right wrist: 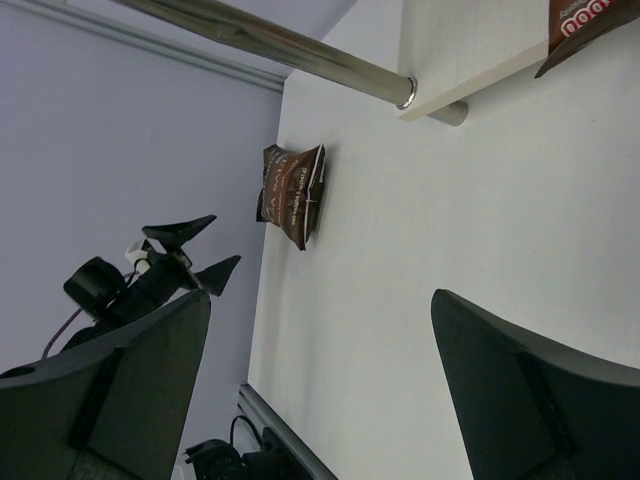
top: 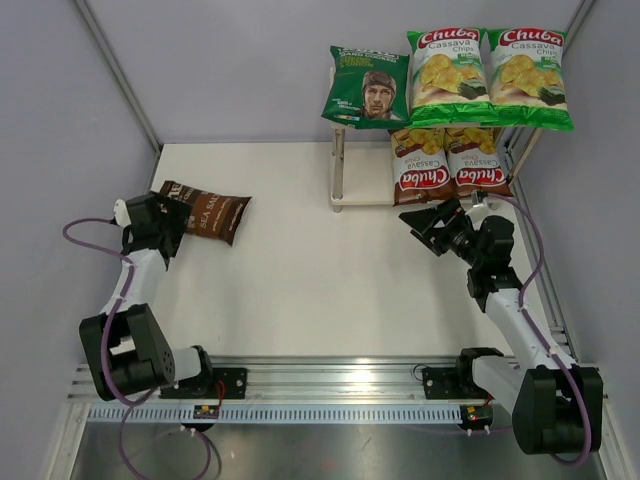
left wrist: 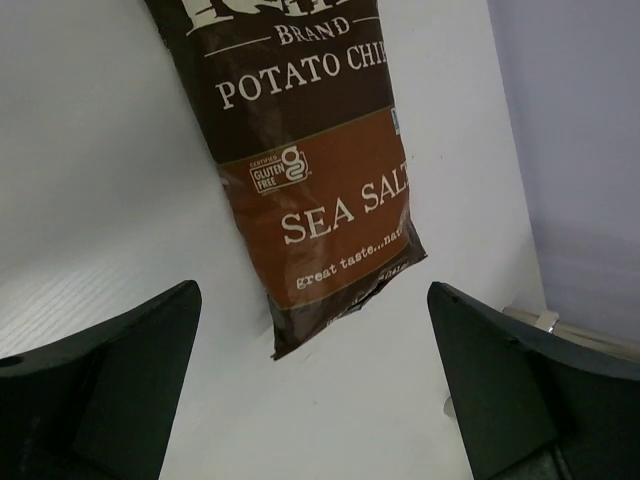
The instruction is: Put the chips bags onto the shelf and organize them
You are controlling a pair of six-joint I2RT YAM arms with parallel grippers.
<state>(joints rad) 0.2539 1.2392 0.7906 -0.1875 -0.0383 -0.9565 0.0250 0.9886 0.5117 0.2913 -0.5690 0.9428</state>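
while left gripper (left wrist: 312, 295) and right gripper (top: 428, 222) stand open-jawed, we judge the left must next grasp the sea salt bag (top: 210, 212), last off the shelf (top: 362, 185).

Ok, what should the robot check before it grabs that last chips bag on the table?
1. Left tool open: ok.
2. Sea Salt bag lined up between its fingers: ok.
3. Bag lying flat, nothing on top: ok.
4. Free spot on the shelf, lower board, left of the brown Chuba bags: ok.
5. Right tool open and empty: ok.
6. Left arm can reach that spot: cannot tell.
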